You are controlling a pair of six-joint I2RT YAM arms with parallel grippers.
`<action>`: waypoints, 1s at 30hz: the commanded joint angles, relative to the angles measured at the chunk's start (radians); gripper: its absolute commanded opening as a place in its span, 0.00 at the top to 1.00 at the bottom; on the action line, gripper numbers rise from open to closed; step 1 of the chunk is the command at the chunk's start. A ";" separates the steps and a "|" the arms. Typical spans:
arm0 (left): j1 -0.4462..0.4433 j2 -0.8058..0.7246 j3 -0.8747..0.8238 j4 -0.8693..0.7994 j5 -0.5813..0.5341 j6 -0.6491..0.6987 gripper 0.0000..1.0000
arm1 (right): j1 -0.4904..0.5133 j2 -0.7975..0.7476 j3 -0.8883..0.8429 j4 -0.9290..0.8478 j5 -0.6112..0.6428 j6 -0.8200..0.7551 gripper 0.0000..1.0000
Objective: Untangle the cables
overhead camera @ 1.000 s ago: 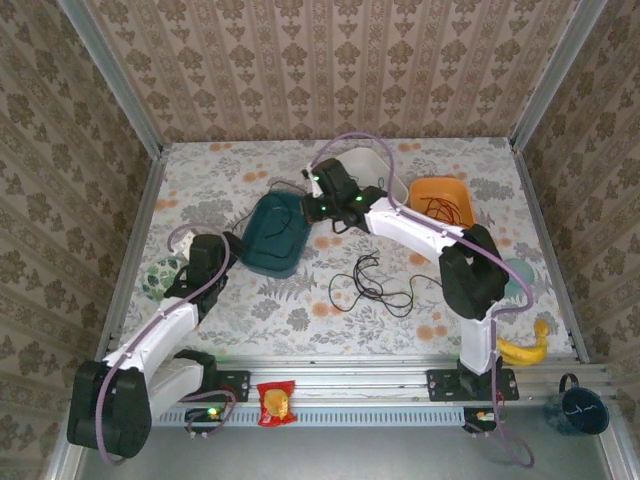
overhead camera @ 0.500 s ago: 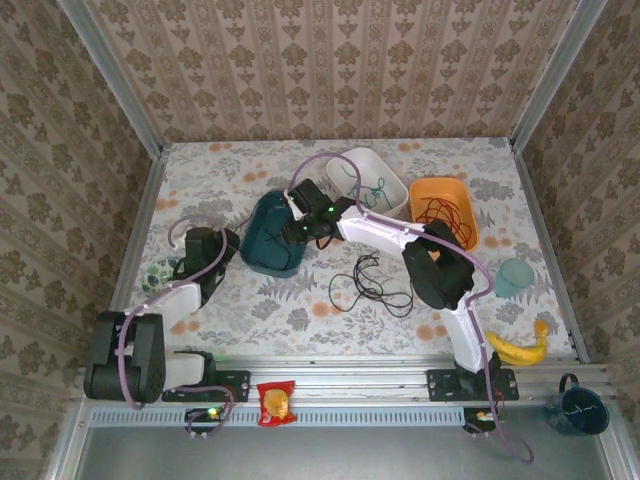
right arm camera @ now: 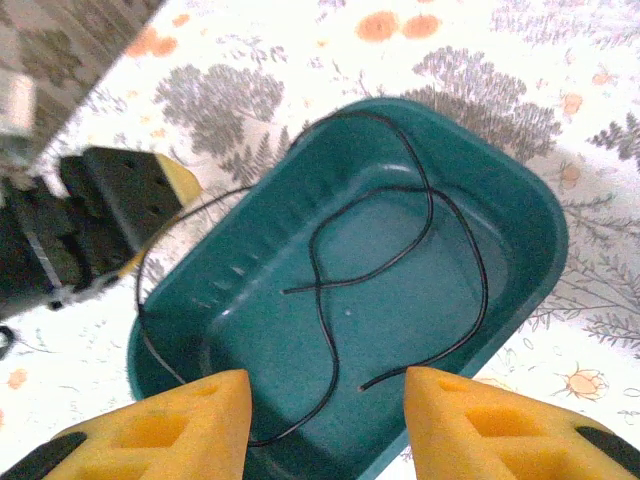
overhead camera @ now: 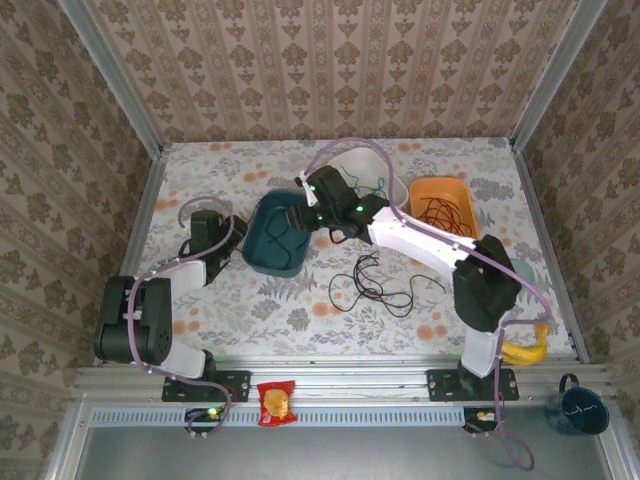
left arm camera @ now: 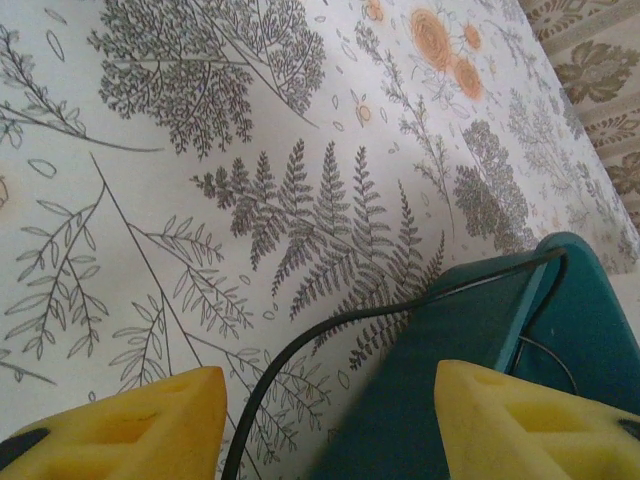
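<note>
A black cable [right arm camera: 330, 300] lies loosely curled in the teal bin [right arm camera: 500, 190], and one stretch of it hangs over the bin's rim. My right gripper [right arm camera: 325, 400] hovers open above that bin with nothing between its fingers. The hanging stretch of the black cable [left arm camera: 290, 355] runs across the table between the fingers of my open left gripper [left arm camera: 330, 400], touching neither, close beside the teal bin [left arm camera: 450, 330]. More black cables [overhead camera: 370, 285] sit in a loose tangle mid-table. A green cable [overhead camera: 372, 187] is in the white bin [overhead camera: 352, 160], and a red cable [overhead camera: 438, 210] is in the orange bin [overhead camera: 440, 187].
A banana [overhead camera: 522, 350] lies at the near right and a pale cup [overhead camera: 520, 272] shows behind the right arm. A snack bag [overhead camera: 275, 403] and a dark mug [overhead camera: 580, 410] sit off the table's front rail. Walls close in the table on three sides.
My right gripper opened over the teal bin, and the black cable now lies inside it. My left gripper moved up to the bin's left side and its jaws narrowed somewhat.
</note>
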State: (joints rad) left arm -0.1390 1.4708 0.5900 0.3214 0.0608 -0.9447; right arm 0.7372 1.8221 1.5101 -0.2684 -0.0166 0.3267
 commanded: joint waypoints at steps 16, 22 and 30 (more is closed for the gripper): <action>-0.012 0.034 -0.031 0.024 -0.015 -0.034 0.65 | -0.077 -0.254 -0.285 0.053 0.037 0.080 0.56; -0.017 0.009 -0.024 0.085 -0.001 -0.026 0.94 | -0.100 -0.302 -0.329 0.052 0.043 0.084 0.56; -0.139 -0.205 0.042 0.013 -0.082 0.187 1.00 | -0.123 -0.349 -0.396 0.054 0.046 0.091 0.57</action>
State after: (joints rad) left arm -0.2298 1.3357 0.5739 0.3450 0.0147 -0.8875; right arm 0.6193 1.5032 1.1397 -0.2237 -0.0021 0.4000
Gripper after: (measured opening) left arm 0.071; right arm 0.436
